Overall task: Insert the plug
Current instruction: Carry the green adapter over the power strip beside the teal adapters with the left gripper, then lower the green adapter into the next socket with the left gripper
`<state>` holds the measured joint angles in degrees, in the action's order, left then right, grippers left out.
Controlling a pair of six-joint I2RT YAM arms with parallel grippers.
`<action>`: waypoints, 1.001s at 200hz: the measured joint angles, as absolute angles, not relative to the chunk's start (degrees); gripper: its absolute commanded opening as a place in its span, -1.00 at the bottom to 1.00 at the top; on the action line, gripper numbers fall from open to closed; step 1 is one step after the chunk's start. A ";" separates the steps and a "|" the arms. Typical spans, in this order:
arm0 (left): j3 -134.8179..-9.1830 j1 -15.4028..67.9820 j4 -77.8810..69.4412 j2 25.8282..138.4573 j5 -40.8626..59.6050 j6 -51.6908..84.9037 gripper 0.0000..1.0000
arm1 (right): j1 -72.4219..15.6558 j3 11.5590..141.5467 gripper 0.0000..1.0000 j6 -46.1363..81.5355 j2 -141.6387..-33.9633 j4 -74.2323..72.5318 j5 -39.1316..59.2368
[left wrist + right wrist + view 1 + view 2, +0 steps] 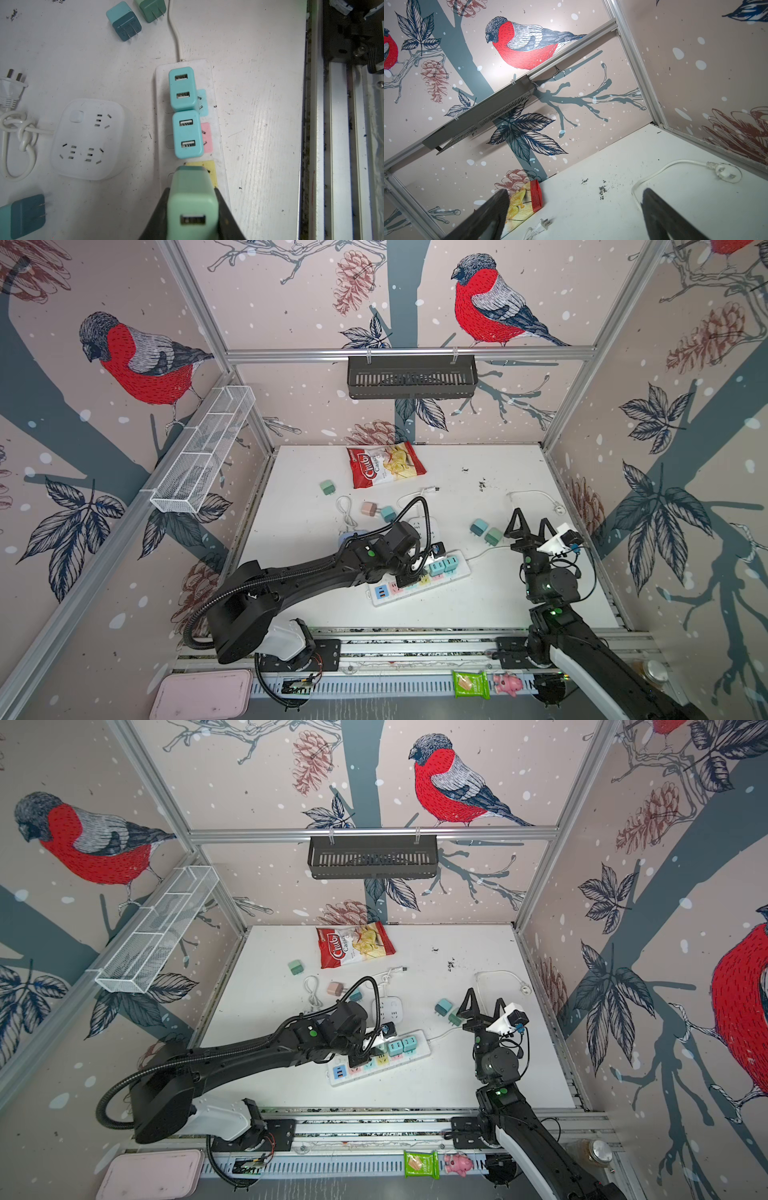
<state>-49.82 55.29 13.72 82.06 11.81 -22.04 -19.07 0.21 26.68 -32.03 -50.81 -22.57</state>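
A scuffed white desk (498,605) sits inside pale walls papered with red-breasted birds, with a black slotted basket (411,377) hanging on the rear rail. The mint-green cube plug (191,207), with one USB port on its end face, is clamped in the left pincer (192,191) over the yellow socket (209,168) of the long white power strip (162,83), just beside two seated turquoise chargers (188,133). Its prongs are hidden. The right pincer (530,517) hangs spread wide, empty.
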 measured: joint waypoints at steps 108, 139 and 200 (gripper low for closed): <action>-50.37 55.29 14.35 85.80 11.86 -20.78 -1.00 | -18.72 0.21 0.99 26.81 -32.01 -49.52 -22.52; -50.59 55.29 14.41 86.63 11.81 -19.97 -1.00 | -18.65 0.21 0.99 26.98 -32.05 -49.47 -22.52; -51.42 55.29 14.66 87.96 11.88 -19.90 -1.00 | -18.44 0.23 0.99 27.00 -32.10 -49.39 -22.48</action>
